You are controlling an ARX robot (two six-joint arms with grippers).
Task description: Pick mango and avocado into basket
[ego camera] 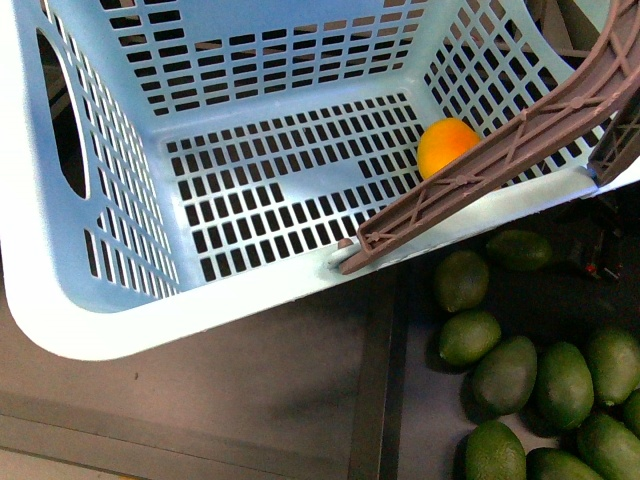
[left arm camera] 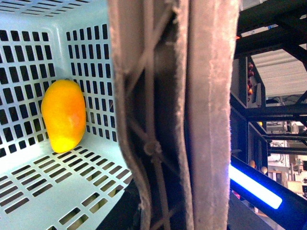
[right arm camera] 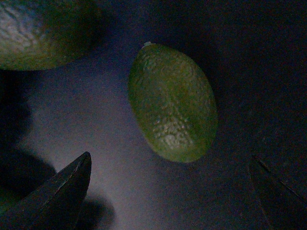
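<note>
mango (ego camera: 446,143) lies inside the basket (ego camera: 60,290), in its far right corner against the lattice wall, partly hidden by the left gripper's brown finger (ego camera: 480,175) slanting across the right rim. a cluster of avocados (ego camera: 505,375) lies on the dark surface to the right of the basket. right gripper (right arm camera: 170,158) hangs over one avocado (right arm camera: 172,103), fingertips apart, no contact. left gripper shows only in part, so its state cannot be told.
</note>
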